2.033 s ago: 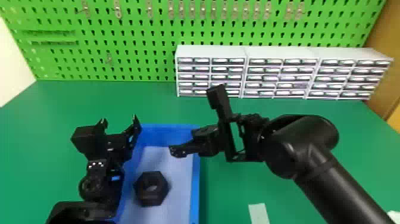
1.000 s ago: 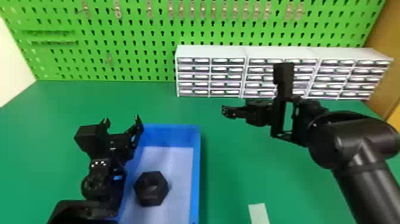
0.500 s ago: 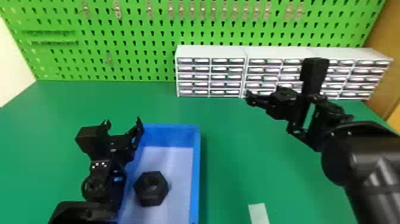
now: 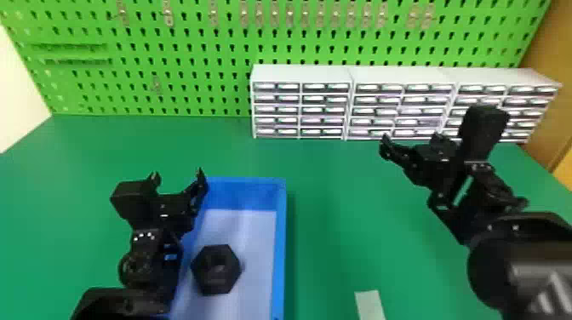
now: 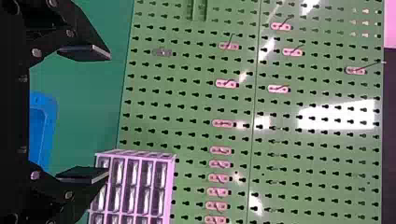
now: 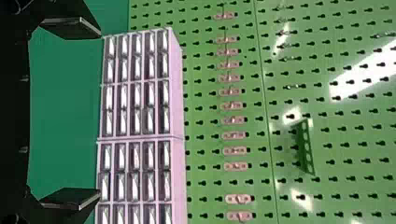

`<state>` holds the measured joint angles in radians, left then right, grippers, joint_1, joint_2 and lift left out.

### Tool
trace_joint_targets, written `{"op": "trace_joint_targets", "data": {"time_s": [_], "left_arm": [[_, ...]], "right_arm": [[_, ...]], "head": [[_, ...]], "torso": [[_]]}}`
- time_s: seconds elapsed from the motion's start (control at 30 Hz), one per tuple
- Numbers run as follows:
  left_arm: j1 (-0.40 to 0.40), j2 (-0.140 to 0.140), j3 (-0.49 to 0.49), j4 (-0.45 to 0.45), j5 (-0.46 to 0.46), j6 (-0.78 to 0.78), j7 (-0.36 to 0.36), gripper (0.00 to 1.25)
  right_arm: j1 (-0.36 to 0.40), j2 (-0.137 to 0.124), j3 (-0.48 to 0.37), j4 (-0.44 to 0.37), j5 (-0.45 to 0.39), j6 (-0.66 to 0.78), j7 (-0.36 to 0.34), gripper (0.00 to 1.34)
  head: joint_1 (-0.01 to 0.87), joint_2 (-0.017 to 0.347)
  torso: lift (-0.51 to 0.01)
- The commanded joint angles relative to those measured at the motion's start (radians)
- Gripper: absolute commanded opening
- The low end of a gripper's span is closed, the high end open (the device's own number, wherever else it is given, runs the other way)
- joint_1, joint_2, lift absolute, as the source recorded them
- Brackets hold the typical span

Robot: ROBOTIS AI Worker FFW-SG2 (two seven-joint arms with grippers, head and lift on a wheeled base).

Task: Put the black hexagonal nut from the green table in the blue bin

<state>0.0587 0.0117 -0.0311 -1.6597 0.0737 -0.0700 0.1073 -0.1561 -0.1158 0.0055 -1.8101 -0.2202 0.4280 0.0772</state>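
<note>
Over the green table [image 4: 336,221], right pincer [image 4: 411,139] (left pincer [image 4: 178,175] likewise) wide open

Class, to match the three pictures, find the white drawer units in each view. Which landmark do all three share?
Head view: the white drawer units stand along the far edge of the green table, farther right than the blue bin.
Left wrist view: the units are partly behind one finger of the left gripper.
Right wrist view: the units lie beyond the right gripper.
Shared landmark: the green pegboard.
</note>
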Motion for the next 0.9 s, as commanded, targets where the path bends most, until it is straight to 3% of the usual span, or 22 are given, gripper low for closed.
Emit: {"op": "trace_joint_targets", "data": {"time_s": [0.0,0.4,0.87], "left_arm": [[-0.003,-0.001,-0.004,0.000,0.001,0.001,0.000,0.87],[-0.008,-0.001,-0.010,0.000,0.005,0.001,0.002,0.87],[-0.008,-0.001,-0.010,0.000,0.008,0.001,0.002,0.87]], "right_arm": [[0.032,0.002,0.001,0.000,0.018,-0.063,-0.023,1.23],[0.113,-0.004,0.045,0.049,0.059,-0.238,-0.126,1.23],[0.142,-0.013,0.070,0.084,0.081,-0.301,-0.157,1.21]], "head": [[0.657,0.057],[0.657,0.057],[0.657,0.057]], "torso": [[-0.095],[-0.095],[-0.095]]}}
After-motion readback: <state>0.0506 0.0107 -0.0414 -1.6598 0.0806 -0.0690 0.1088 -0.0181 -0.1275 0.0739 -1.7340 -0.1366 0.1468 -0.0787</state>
